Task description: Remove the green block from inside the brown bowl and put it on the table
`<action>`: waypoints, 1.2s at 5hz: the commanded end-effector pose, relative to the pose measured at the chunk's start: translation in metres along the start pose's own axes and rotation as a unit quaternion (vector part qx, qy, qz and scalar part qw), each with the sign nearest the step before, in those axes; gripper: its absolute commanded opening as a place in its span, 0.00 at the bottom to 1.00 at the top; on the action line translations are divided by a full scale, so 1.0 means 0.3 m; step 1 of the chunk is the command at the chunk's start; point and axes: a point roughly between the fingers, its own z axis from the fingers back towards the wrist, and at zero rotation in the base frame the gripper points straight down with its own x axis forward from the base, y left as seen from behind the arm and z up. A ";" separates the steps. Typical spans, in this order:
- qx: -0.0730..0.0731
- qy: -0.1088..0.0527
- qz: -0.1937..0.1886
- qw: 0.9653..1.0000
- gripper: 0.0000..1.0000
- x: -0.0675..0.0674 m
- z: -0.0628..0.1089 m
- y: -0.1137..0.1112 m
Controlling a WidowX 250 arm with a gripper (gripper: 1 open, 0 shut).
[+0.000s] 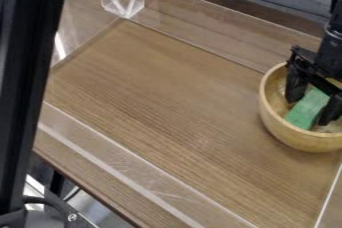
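Here the block [309, 110] lies tilted inside the bowl [278, 112], directly between the spread fingers [314, 100], which straddle it without pinching; its long axis runs from upper right to lower left, leaning on the far wall. Bare worktop [160, 92] stretches left of the fingers, edged by clear walls [120, 2].

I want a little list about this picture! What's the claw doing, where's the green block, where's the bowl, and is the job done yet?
claw: gripper open, pointing down into the bowl, fingers on either side of the block
green block: inside the bowl, leaning against its inner slope
brown bowl: on the table near the right edge
table: brown wood grain, clear walls around it
whether claw touches block: cannot tell
job: not done, block not yet on the table
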 end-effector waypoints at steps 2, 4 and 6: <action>0.004 -0.048 0.003 0.999 1.00 0.039 0.051 0.000; -0.006 -0.049 0.016 0.999 0.00 0.045 0.046 0.008; 0.010 -0.060 0.036 0.998 0.00 0.026 0.042 -0.012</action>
